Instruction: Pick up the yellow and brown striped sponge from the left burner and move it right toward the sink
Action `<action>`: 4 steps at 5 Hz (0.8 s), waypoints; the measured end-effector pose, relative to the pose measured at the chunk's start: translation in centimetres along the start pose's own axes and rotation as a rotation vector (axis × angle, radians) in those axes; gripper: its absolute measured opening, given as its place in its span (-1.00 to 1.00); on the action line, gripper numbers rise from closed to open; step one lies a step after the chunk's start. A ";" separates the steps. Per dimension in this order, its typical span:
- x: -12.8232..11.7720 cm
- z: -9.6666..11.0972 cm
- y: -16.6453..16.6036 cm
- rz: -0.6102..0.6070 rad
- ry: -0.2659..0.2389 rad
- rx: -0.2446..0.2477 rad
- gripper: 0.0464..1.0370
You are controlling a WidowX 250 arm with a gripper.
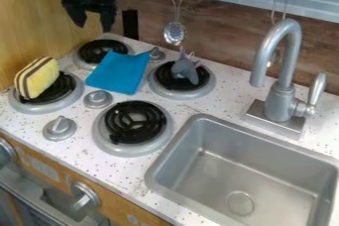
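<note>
High at the upper left, the black gripper [92, 24] hangs above the back-left burner [102, 50], its two fingers apart and nothing between them. A blue cloth [119, 71] lies flat among the burners, partly over the edge of the back-left one. On the left burner [46, 93] stands a yellow plush piece with brown and white stripes [37, 78]. A small grey toy [185, 69] rests on the back-right burner [182, 80].
The front burner [134, 125] is bare. A grey faucet [283, 86] stands behind the metal sink [248, 158] at the right. Stove knobs [98, 99] sit between burners, and a slotted ladle [175, 32] hangs at the back wall.
</note>
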State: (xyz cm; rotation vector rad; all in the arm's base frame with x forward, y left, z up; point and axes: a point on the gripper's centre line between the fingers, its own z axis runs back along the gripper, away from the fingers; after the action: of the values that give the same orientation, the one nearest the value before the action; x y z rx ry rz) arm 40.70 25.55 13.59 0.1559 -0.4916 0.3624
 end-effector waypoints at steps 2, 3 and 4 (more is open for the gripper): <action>-3.0 -2.7 0.1 0.029 0.098 -0.010 0.93; -3.2 -1.9 1.1 0.037 0.087 -0.019 0.93; -2.7 1.4 4.2 0.078 0.035 0.006 0.93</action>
State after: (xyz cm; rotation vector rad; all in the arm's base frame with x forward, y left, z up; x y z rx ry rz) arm 36.34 28.26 13.71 0.1365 -0.4625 0.4427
